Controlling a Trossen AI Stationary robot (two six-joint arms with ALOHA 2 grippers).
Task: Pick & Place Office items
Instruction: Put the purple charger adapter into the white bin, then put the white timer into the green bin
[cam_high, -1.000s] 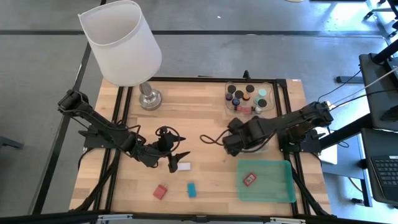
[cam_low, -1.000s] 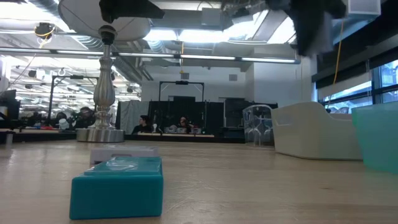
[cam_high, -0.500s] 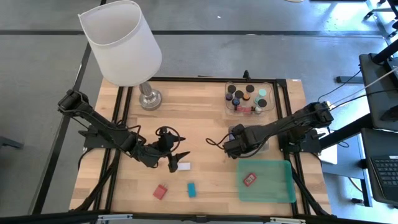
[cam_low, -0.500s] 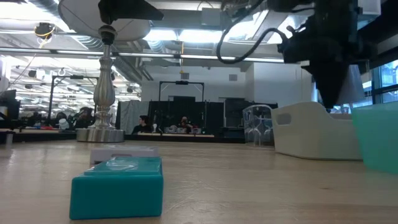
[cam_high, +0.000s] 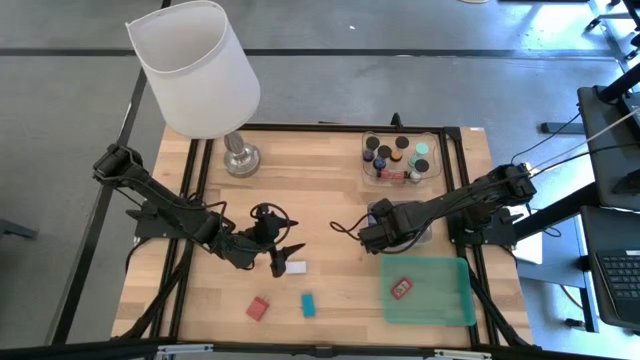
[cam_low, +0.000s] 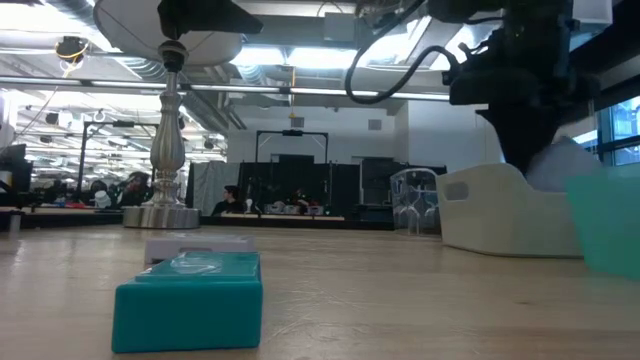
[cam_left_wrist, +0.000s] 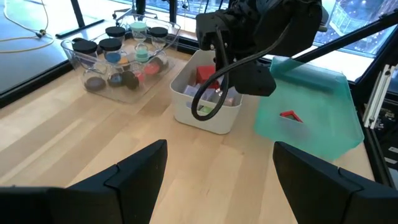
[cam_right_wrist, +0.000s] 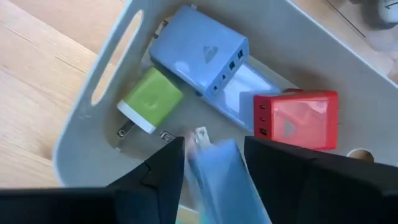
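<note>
Table: pale wooden tabletop (cam_high: 330, 190) in a black frame, a white-shaded lamp (cam_high: 195, 65) at upper left of the high view.
Right gripper (cam_right_wrist: 214, 158): over the grey plastic bin (cam_right_wrist: 99, 87) at centre right, fingers opening, letting go of a light blue charger block (cam_right_wrist: 221, 171).
Bin contents: large lavender-blue charger (cam_right_wrist: 199, 56), green plug block (cam_right_wrist: 150, 99), red charger (cam_right_wrist: 295, 119).
Left gripper (cam_left_wrist: 217, 165): centre left, jaws spread wide, holding nothing, beside a white block (cam_high: 296, 267).
Loose items: red block (cam_high: 259, 307) and teal block (cam_high: 308, 305), lower centre.
Green tray (cam_high: 445, 300): lower right, one red block (cam_high: 402, 288) inside.
Clear tray (cam_high: 432, 158): upper right, holds black capped cylinders (cam_high: 372, 156).
</note>
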